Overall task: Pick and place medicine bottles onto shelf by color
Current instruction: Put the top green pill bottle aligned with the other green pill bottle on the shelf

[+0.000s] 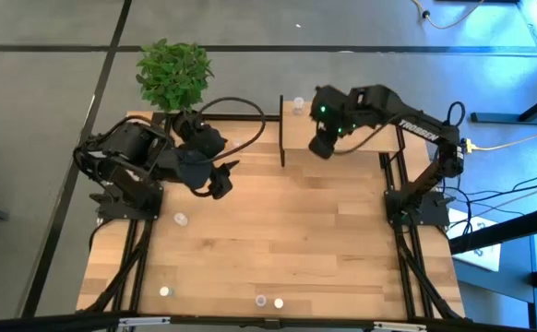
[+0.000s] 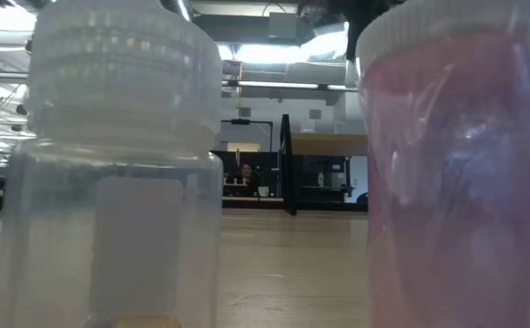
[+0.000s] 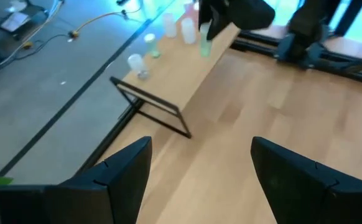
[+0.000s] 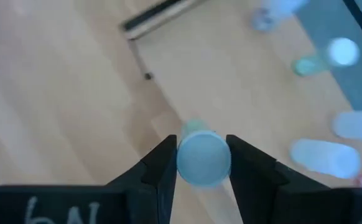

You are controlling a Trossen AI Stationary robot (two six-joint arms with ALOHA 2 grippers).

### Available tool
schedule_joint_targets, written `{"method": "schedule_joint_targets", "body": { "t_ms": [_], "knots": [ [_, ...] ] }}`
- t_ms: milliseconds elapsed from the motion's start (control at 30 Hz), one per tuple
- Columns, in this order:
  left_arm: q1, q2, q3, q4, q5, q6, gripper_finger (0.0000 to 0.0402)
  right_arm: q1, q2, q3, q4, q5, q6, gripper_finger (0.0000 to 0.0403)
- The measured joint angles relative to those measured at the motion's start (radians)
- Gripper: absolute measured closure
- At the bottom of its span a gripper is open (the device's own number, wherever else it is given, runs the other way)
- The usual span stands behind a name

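My right gripper [image 1: 322, 148] hangs over the near left part of the shelf [image 1: 361, 138], shut on a small pale-green-tinted medicine bottle [image 4: 201, 158], which also shows below it in the left wrist view [image 3: 204, 47]. Several bottles [image 3: 168, 28] stand upright along the shelf's far edge. My left gripper [image 1: 222, 180] waits open at the table's left, pointing toward the shelf, with nothing between its fingers [image 3: 125, 174]. More bottles stand on the tabletop: one at the left [image 1: 181, 219] and others near the front edge [image 1: 261, 300]. My right gripper pinches the bottle's upper end, at the cap [image 4: 199, 138], between its two fingers. They come from above, pointing steeply down. The bottle hangs upright below the fingertips, lifted clear above the shelf board.
A potted green plant [image 1: 172, 74] stands at the table's far left corner, behind my left arm. Two bottles, a white-capped one [image 2: 110, 164] and a pink one [image 2: 456, 182], stand right in front of the low camera. The shelf's black post and rail [image 3: 153, 112] mark its left end.
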Motion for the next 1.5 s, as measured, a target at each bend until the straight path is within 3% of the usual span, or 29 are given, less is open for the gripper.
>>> {"method": "schedule_joint_targets", "body": {
  "t_ms": [333,700,1067,1267,1500],
  "knots": [
    [0.057,0.000,-0.066,0.000,0.004,0.000,0.0132,-0.192,0.032,-0.030,0.059,-0.078,-0.077,0.0273],
    [0.058,0.000,-0.070,0.000,0.012,-0.001,0.0132,-0.225,0.085,-0.086,0.125,-0.028,-0.108,0.0273],
    [0.058,0.000,-0.070,0.000,0.012,-0.001,0.0132,-0.278,0.088,-0.090,0.143,-0.021,-0.125,0.0273],
    [0.058,0.000,-0.070,0.000,0.012,0.000,0.0132,-0.276,0.129,-0.091,0.142,-0.072,-0.153,0.0273],
    [0.058,0.000,-0.070,0.000,0.012,0.000,0.0132,-0.286,0.154,-0.091,0.142,-0.030,-0.155,0.0273]
  ]
}}
